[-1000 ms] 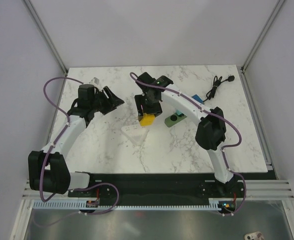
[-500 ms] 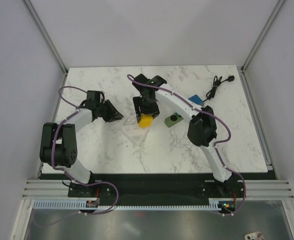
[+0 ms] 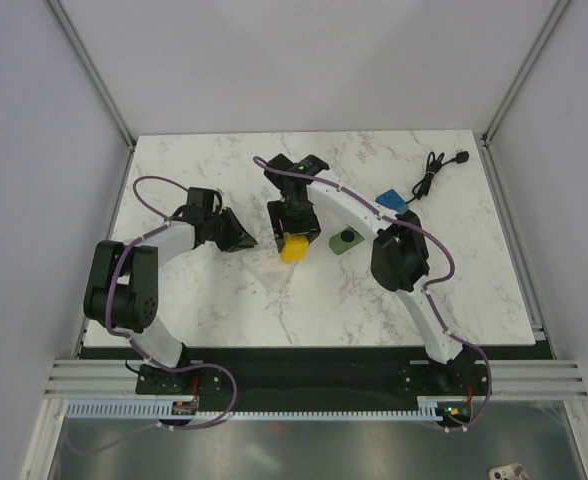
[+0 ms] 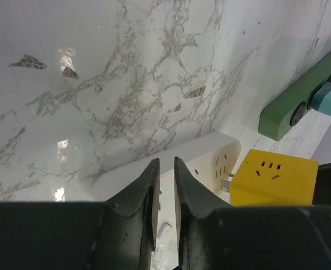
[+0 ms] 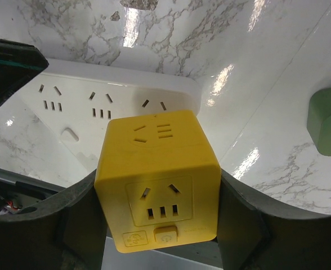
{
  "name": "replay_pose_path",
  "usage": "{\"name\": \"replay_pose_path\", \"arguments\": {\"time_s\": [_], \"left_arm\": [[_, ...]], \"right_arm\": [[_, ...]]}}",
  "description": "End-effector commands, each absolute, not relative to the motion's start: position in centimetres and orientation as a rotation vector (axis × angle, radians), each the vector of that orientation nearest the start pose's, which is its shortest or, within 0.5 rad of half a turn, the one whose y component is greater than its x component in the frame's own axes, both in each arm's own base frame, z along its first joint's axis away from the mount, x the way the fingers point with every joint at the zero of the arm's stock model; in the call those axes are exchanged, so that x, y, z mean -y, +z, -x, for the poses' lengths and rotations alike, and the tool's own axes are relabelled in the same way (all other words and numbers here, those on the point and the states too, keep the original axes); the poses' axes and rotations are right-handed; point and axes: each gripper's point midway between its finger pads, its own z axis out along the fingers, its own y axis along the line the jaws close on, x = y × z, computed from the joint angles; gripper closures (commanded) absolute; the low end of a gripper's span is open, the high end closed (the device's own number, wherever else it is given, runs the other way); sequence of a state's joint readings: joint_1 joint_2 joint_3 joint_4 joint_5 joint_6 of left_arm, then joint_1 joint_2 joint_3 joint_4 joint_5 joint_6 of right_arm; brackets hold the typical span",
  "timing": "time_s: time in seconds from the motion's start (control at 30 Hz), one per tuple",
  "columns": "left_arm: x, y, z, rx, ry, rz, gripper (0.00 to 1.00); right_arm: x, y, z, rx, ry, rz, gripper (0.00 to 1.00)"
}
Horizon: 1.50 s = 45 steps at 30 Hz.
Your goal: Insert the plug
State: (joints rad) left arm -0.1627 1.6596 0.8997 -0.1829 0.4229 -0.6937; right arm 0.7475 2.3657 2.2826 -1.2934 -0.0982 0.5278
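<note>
My right gripper (image 5: 160, 211) is shut on a yellow cube-shaped plug (image 5: 157, 174) and holds it by two opposite sides. In the top view the plug (image 3: 294, 246) hangs over the right end of a white power strip (image 3: 265, 258). In the left wrist view the plug's metal prongs (image 4: 228, 179) point at the strip's sockets (image 4: 219, 163) and stand just short of them. My left gripper (image 4: 165, 164) is shut with nothing between its fingers, low over the strip's left part (image 4: 132, 174); I cannot tell whether it touches. Its dark fingers (image 5: 8, 67) show at the top left of the right wrist view.
A green block (image 3: 345, 241) lies just right of the plug, with a blue object (image 3: 391, 199) behind it. A black cable with a plug end (image 3: 434, 170) lies at the back right. Metal frame posts stand at the table's back corners.
My left gripper has closed and swung right and down onto the power strip's left end. The right gripper has carried the yellow plug slightly lower over the strip.
</note>
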Motion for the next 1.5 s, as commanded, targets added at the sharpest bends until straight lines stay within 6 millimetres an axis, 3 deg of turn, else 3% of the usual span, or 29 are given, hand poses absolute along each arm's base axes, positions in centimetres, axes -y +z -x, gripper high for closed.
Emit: {"name": "replay_pose_path", "arguments": {"time_s": [0.0, 0.17, 0.4, 0.87, 1.23, 1.47], "left_arm": [[16.9, 6.2, -34.9, -2.535, -0.891, 0.483, 0.78], [17.7, 5.6, -34.3, -2.545, -0.917, 0.499, 0.8], [17.8, 6.9, -34.8, -2.507, -0.919, 0.496, 0.8], [16.4, 6.7, -33.6, -2.487, -0.838, 0.527, 0.81], [16.1, 7.9, -33.2, -2.468, -0.821, 0.499, 0.81], [15.6, 7.5, -31.9, -2.478, -0.798, 0.496, 0.81]], "right_arm": [[-34.9, 9.7, -32.1, -2.999, 0.313, 0.358, 1.0], [-35.1, 9.9, -32.7, -2.974, 0.304, 0.368, 1.0], [-35.5, 9.7, -33.4, -2.963, 0.304, 0.343, 1.0], [-34.6, 8.3, -33.4, -2.987, 0.222, 0.359, 1.0], [-33.5, 8.7, -33.8, -2.996, 0.19, 0.358, 1.0], [-33.7, 8.9, -33.5, -3.002, 0.196, 0.347, 1.0]]}}
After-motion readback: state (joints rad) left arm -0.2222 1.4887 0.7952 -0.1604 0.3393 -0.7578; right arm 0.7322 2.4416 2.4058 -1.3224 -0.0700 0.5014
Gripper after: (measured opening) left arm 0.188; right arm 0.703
